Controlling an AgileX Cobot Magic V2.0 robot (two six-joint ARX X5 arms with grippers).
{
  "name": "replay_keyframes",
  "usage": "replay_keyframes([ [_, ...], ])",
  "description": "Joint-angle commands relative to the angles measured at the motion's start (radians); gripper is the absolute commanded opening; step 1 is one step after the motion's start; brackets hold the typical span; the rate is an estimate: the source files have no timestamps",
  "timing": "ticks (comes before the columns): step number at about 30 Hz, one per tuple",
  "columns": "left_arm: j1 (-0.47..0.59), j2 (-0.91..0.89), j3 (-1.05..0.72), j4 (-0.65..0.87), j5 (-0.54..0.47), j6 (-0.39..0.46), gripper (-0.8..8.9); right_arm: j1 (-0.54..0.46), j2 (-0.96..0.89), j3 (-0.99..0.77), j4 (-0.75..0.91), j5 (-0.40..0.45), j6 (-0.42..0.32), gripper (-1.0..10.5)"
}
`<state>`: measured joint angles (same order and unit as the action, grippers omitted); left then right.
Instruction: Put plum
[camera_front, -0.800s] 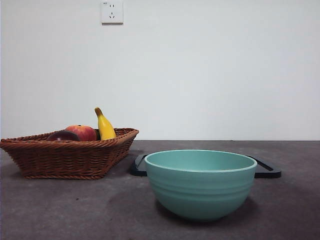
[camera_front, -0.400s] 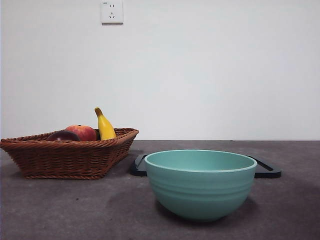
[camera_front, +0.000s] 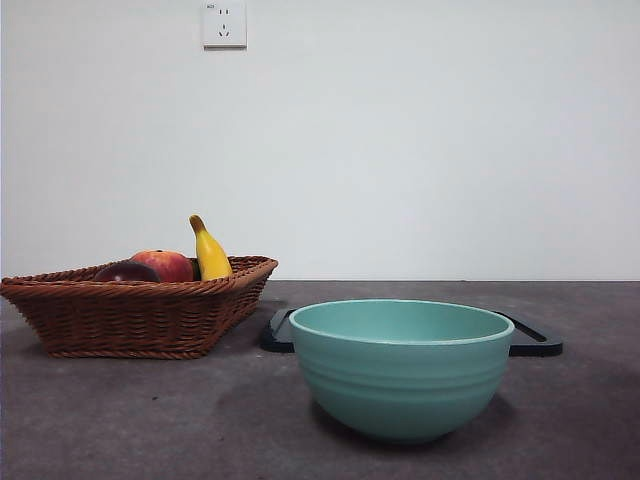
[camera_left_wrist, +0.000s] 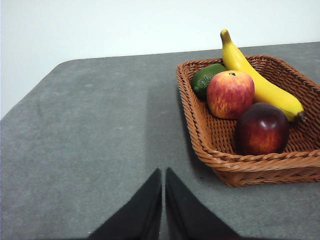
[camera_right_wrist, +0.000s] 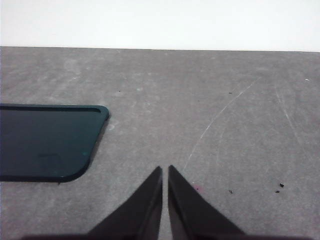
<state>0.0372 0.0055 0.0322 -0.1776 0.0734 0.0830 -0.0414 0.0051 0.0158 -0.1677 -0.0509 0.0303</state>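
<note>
One teal bowl (camera_front: 401, 367) nearest in front view, hiding most of one dark tray (camera_right_wrist: 47, 141) behind. One wicker basket (camera_left_wrist: 210, 137) with four fruits: plum (camera_left_wrist: 261, 128) at near corner, peach (camera_left_wrist: 230, 93), banana (camera_left_wrist: 257, 80), green fruit (camera_left_wrist: 206, 77) half hidden. Left gripper (camera_left_wrist: 163, 172) and right gripper (camera_right_wrist: 165, 170) clenched, empty, over bare table (camera_right_wrist: 225, 110).

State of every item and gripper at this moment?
Plum: in basket, untouched.
Peach: in basket.
Banana: in basket, along its far side.
Green fruit: in basket corner.
Bowl: upright; inside hidden.
Tray: flat, bare.
Left gripper: shut, holding nothing.
Right gripper: shut, holding nothing.
</note>
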Motion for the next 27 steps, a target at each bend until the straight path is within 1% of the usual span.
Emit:
replay_keyframes([
  [1,0.003,-0.001,-0.02,-0.01,-0.003,-0.01,0.1,-0.001,-0.002,-0.005,0.003,0.0,0.011,0.1],
  [27,0.003,-0.001,-0.02,-0.01,-0.003,-0.01,0.1,-0.001,-0.002,-0.005,0.012,0.0,0.011,0.1],
])
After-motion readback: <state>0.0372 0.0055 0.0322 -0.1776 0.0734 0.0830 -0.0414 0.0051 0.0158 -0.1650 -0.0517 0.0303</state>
